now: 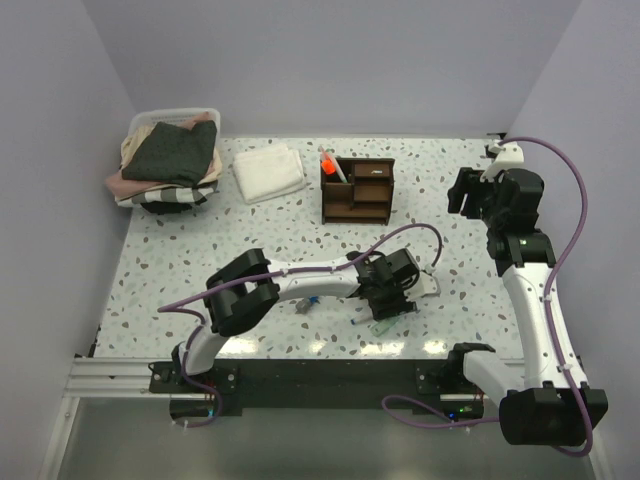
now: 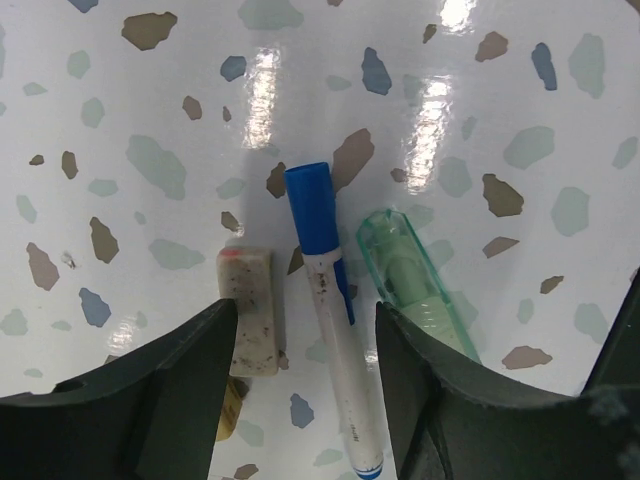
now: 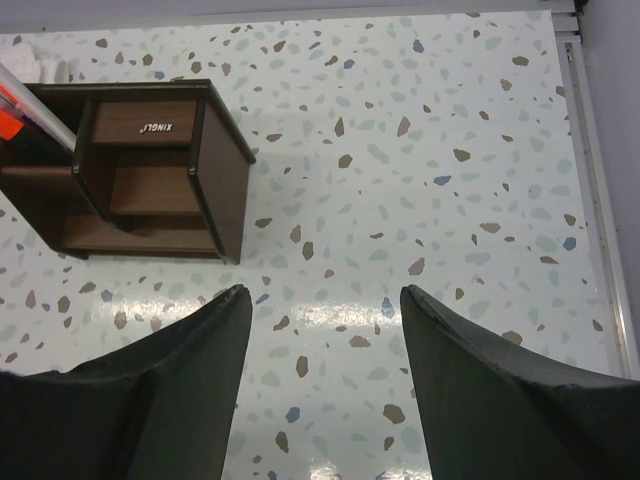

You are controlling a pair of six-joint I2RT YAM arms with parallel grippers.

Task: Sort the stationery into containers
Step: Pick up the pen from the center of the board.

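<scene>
Wooden organiser (image 1: 357, 190), orange and white pens (image 1: 331, 165) in its tall left compartment; both arms' jaws apart, empty.

Surface: a white speckled table (image 3: 450, 200) is shown, with a metal rail (image 3: 592, 150) along its right-hand edge and a pale strip along the edge at the top.
Organiser: a dark brown wooden organiser (image 3: 150, 170) is set near the top edge, well apart from the railed edge. It is divided into open compartments, and one is marked with small white lettering.
Pens: an orange and a white pen (image 3: 20, 105) are leaned in the leftmost compartment and are partly cut off.
Cloth: a white cloth (image 3: 40, 62) is glimpsed just beyond the organiser.
Right gripper (image 3: 322, 295): two dark fingers (image 3: 170, 400) are spread apart, with only bare table seen between them.
</scene>
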